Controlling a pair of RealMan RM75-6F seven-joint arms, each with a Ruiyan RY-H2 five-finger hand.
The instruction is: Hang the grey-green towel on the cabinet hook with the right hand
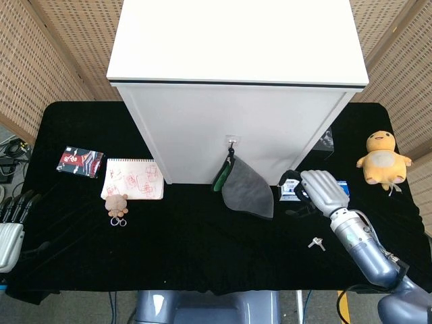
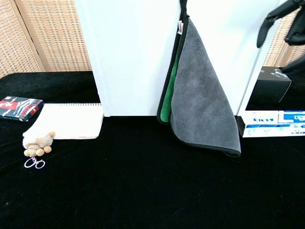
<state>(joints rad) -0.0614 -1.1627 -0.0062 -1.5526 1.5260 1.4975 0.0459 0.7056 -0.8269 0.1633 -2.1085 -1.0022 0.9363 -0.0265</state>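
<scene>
The grey-green towel [image 1: 247,189] [image 2: 200,100] hangs by its loop from the small hook [image 1: 231,142] on the white cabinet's [image 1: 236,101] front, grey side outward with a green edge on its left. Its lower corner reaches close to the black tabletop. My right hand [image 1: 318,192] [image 2: 285,21] is off to the right of the towel, apart from it, fingers spread and holding nothing. My left hand [image 1: 12,217] rests at the far left table edge, fingers extended, empty.
A notepad [image 1: 133,179], a small plush keychain [image 1: 117,204] and a red-black packet [image 1: 79,161] lie left of the cabinet. A blue-white box [image 2: 274,123], a black box [image 2: 272,83], a yellow plush duck [image 1: 383,157] and a small key [image 1: 315,243] sit on the right.
</scene>
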